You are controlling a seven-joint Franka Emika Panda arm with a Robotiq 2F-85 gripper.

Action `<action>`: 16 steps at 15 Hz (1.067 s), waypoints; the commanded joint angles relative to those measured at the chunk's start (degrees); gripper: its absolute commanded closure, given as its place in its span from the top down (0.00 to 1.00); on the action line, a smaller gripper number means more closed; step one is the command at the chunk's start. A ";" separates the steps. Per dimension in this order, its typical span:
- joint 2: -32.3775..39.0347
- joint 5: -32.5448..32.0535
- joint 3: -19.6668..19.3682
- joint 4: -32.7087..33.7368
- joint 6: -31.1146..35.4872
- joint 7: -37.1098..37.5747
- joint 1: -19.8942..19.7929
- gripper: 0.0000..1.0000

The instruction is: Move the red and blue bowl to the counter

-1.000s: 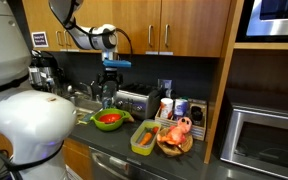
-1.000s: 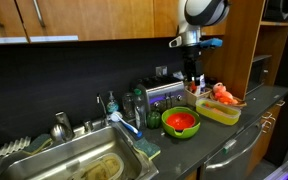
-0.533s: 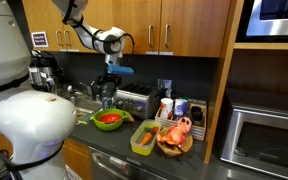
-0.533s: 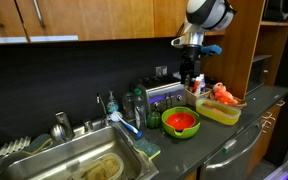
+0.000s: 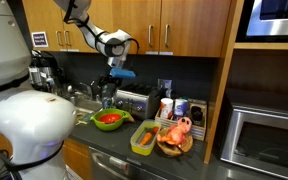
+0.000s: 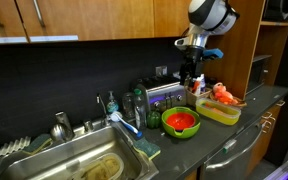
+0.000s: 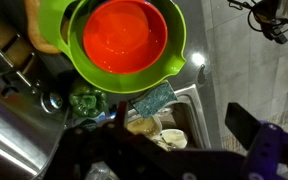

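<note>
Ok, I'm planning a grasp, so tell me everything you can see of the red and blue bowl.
The red and blue bowl is small, round and shallow, glossy red inside, plastic by its look, and empty. It sits upright, nested in the larger green bowl, which stands on the counter. Its outside is hidden. The tool hangs above, apart from it.

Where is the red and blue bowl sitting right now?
In both exterior views the red and blue bowl sits nested inside the lime-green bowl on the dark counter, between the sink and the green tray.
</note>
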 commanded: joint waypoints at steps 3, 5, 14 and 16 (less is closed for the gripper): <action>1.30 4.00 -0.83 0.44 1.81 -2.99 -1.16 1.00; 2.53 7.95 -0.89 0.40 4.24 -4.13 -1.20 1.00; 5.08 22.51 4.32 -4.06 17.66 -5.76 -0.14 1.00; 4.61 23.50 5.59 -5.43 20.02 -4.33 0.20 1.00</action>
